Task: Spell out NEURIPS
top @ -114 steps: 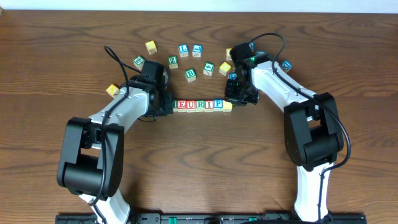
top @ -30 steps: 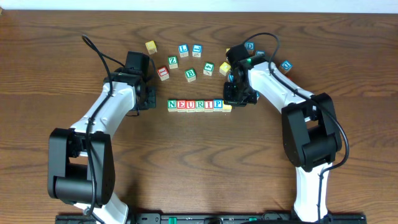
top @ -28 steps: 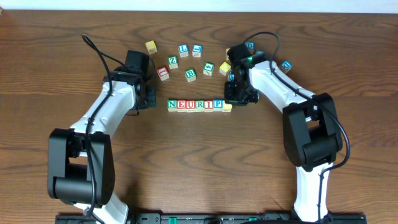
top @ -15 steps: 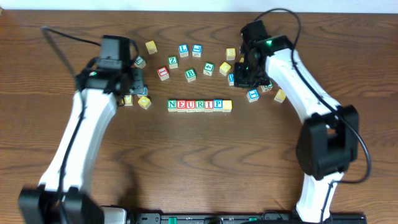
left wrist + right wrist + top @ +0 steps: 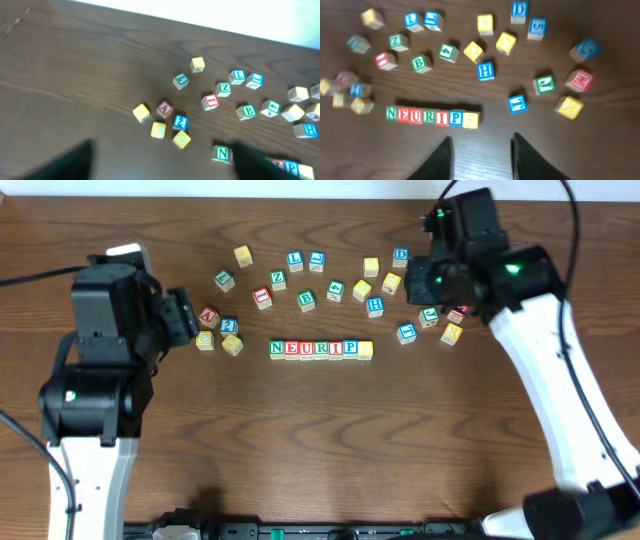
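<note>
Seven small wooden alphabet cubes (image 5: 320, 349) with coloured-bordered faces are shown set in one straight, touching row near the middle of the dark wood-grain table (image 5: 320, 450). In the right wrist view the row is read as N, E, U, R, I, P, closed by a yellow-faced cube (image 5: 470, 119) on which an S is legible. The green N cube (image 5: 276, 348) is placed at the left end. The word is judged complete: no letter appears to be missing, and only the parking of the arms seems to be left.

Beyond the row, loose cubes are scattered. A blue D cube (image 5: 519, 9), a blue H cube (image 5: 485, 70), a green B cube (image 5: 420, 63), a green Z cube (image 5: 398, 41) and a red M cube (image 5: 581, 79) can be read, while other faces are too blurred. A red A cube (image 5: 208, 316) is seen in a small cluster left of the row.

The left gripper (image 5: 164, 150) is raised, its fingers spread wide with nothing between them. The right gripper (image 5: 481, 145) is parted more narrowly and is likewise empty.
</note>
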